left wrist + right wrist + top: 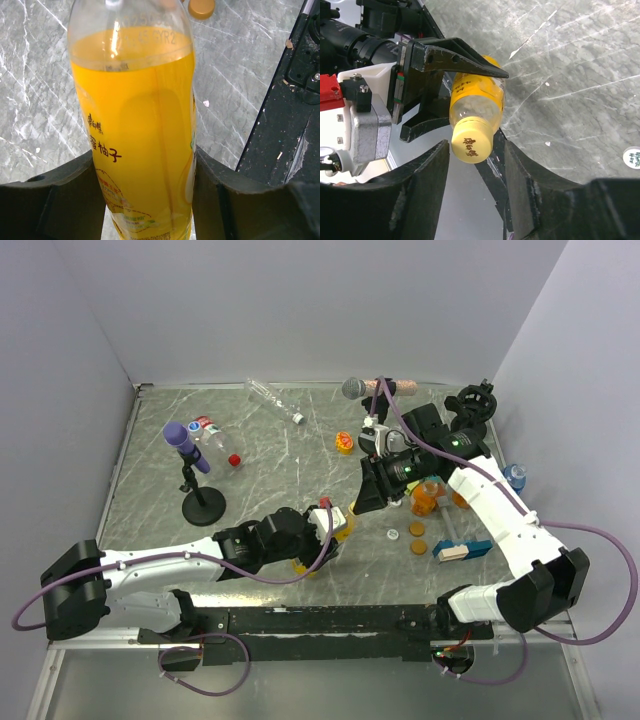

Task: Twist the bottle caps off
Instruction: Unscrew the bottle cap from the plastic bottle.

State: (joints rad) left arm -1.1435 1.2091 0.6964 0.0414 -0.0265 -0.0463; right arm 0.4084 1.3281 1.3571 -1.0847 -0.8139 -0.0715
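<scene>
Left tool (145, 172) clamps juice bottle (135, 100); right tool (476, 149), unclosed, straddles its cap (469, 145) (right-wrist view only).

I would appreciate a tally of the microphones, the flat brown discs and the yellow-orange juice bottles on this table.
Microphones, purple-headed and grey-headed: 2
Flat round brown discs: 2
Yellow-orange plastic juice bottle: 1
Total: 5

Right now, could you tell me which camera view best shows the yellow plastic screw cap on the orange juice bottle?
The right wrist view: the yellow plastic screw cap faces the lens. The left wrist view shows only the body of the orange juice bottle; in the top view, the right arm covers it.
</scene>
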